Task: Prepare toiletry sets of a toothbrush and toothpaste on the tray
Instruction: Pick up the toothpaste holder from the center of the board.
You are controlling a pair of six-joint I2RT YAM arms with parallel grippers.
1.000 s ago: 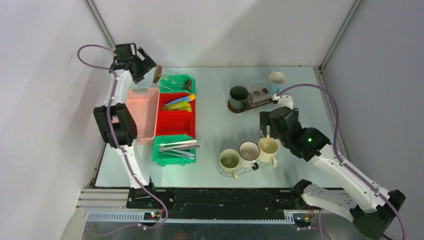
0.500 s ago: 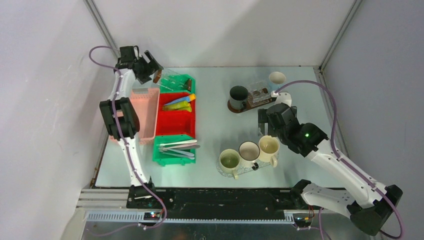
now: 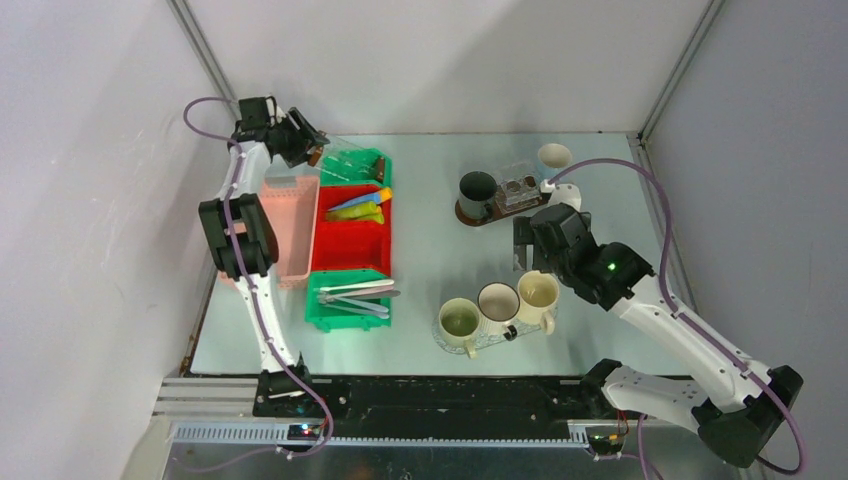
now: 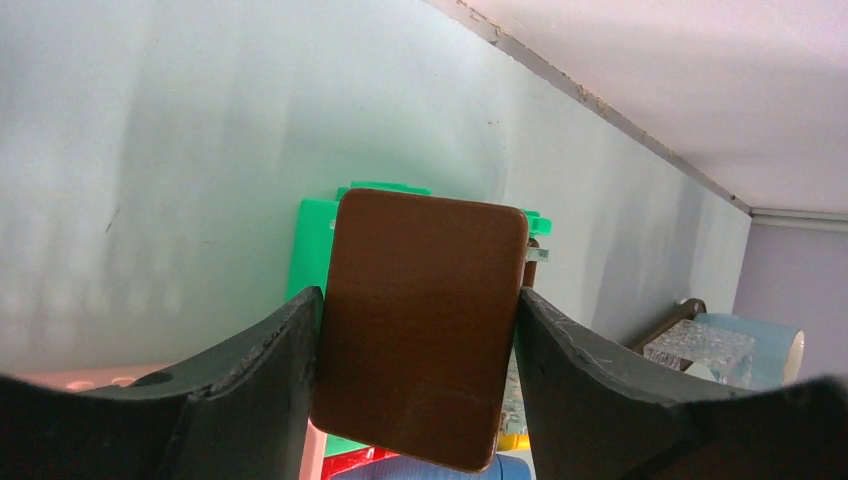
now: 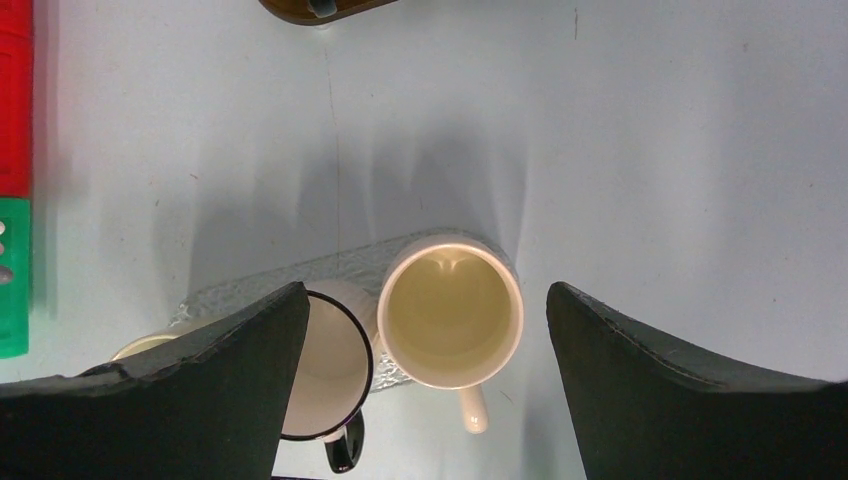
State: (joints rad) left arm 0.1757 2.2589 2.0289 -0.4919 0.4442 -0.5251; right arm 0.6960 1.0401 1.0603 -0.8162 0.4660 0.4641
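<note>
1. My left gripper [image 3: 305, 140] is at the far left corner of the table. Its two fingers press on opposite edges of a brown board [image 4: 420, 330], pinching it.
2. Just past the board is the far green bin [image 3: 362, 166], the last in a row of bins.
3. The toothpaste tubes [image 3: 358, 207], blue, yellow and green, lie together in the red bin [image 3: 350, 245], next along toward me.
4. The toothbrushes [image 3: 352, 293] lie flat in the near green bin [image 3: 345, 315].
5. A pink bin [image 3: 290, 225] sits against the red bin's left side.
6. My right gripper [image 5: 425, 295] hangs above the cream mug [image 5: 450, 310]. Its fingers are spread wide on either side and touch nothing.
7. That mug stands upright on a clear tray [image 3: 480, 346], just beside a white mug [image 3: 497, 300] with a dark rim. A pale mug [image 3: 459, 322] is at the left end.
8. Farther back, a dark mug [image 3: 478, 187] stands on a brown tray [image 3: 480, 219]. A pale blue mug [image 3: 554, 157] is behind it to the right.
</note>
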